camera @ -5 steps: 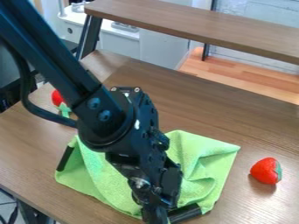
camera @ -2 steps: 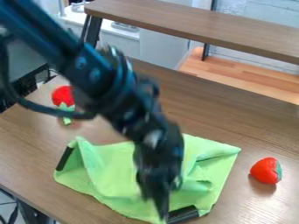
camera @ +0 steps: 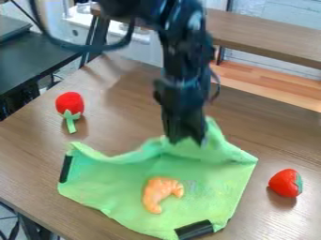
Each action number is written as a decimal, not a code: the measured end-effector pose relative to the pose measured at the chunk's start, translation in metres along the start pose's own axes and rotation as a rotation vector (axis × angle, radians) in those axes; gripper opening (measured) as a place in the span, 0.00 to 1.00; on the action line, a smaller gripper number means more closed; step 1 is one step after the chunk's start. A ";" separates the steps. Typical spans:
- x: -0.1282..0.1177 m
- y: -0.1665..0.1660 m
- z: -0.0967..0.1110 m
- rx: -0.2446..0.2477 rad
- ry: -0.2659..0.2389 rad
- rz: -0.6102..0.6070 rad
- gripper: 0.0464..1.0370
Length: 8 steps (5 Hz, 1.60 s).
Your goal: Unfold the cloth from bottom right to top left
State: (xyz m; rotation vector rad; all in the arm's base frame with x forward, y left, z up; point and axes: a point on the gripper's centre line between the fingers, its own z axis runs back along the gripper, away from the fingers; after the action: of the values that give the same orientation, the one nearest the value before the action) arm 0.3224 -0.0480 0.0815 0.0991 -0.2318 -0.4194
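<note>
Closest to the camera there's a black strip [camera: 194,229] on the near edge of the green cloth [camera: 216,192], lying on a slant. The cloth itself sits on the brown table [camera: 31,140]. It's mostly spread out, long axis running roughly left to right across the view, with a corner poking out to the right and the far edge rumpled, one raised peak pointing away from the camera. On the cloth, around its middle, is a curved orange toy [camera: 159,192], kind of croissant-looking, one end aimed at the camera and the other off to the right. Just beside the cloth on the right is a strawberry [camera: 285,183] on its side, green end facing right. Another black strip [camera: 65,168] runs along the cloth's left edge. The gripper [camera: 187,140] hangs pointing down at the cloth's rumpled far edge; honestly can't tell if it's spread or pinching fabric, too blurry. Beyond the cloth's left side there's a red toy [camera: 69,103] with its green stem toward the camera, and way behind the cloth, a raised wooden shelf [camera: 263,40].
</note>
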 end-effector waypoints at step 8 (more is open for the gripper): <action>0.047 0.133 -0.013 0.103 0.232 0.184 0.00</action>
State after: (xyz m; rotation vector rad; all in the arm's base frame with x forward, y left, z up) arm 0.4191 0.0546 0.0976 0.2240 -0.0329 -0.2104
